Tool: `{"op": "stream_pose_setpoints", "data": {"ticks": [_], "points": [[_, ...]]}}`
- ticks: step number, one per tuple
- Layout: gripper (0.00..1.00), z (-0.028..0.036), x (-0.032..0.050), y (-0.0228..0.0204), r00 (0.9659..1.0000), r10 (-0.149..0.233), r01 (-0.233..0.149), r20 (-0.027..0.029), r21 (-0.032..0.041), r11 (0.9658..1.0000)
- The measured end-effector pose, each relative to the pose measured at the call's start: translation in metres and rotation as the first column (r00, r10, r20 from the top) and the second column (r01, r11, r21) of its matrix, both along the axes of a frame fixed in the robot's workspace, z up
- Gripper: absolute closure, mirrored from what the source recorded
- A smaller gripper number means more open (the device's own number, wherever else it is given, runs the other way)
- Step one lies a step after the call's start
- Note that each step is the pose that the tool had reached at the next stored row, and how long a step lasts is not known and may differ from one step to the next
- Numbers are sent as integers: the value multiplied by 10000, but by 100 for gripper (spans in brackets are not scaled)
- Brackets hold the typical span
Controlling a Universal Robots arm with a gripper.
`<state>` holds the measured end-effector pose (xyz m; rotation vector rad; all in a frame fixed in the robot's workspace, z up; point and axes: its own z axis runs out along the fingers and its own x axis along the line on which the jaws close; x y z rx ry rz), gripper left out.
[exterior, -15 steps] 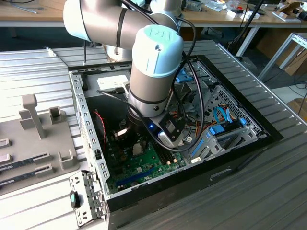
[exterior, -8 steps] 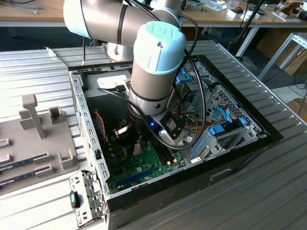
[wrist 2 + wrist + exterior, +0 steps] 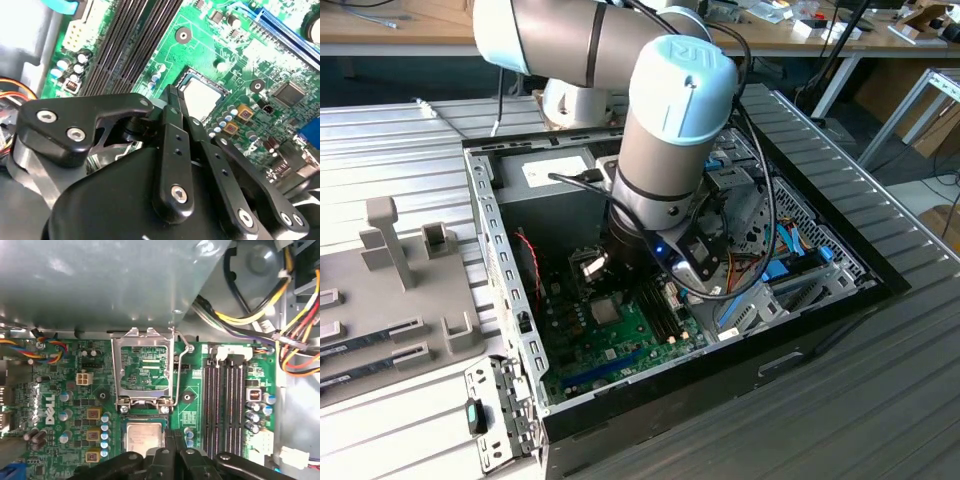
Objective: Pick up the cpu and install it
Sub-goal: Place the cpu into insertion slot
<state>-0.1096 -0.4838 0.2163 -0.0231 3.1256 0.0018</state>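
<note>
Apparently cpu (image 3: pixel 144 437) seated; end effector (image 3: pixel 170 452) just above.

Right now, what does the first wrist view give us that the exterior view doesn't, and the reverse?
First wrist view alone: the socket's metal cover frame hinged open and standing up, and the empty memory slots close up. Exterior view alone: the whole open computer case, the arm reaching into it, and the grey fixture tray at the exterior view's left. Both: the green motherboard and the cpu lying in its socket, with the gripper right at its edge.
</note>
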Motion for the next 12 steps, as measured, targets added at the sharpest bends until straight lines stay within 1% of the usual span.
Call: {"op": "stream_pose_setpoints", "data": {"ticks": [1,2,3,4,6,12], "points": [[89,1,65,-1,10000,0,0,-37,5,10000],[89,1,158,-1,10000,0,0,-82,11,10000],[89,8,208,0,10000,1,-1,-94,14,10000],[89,22,230,0,10000,0,0,-98,15,10000],[89,34,247,2,9999,0,0,-101,24,10000],[89,37,247,1,9999,0,0,-102,23,10000]]}}
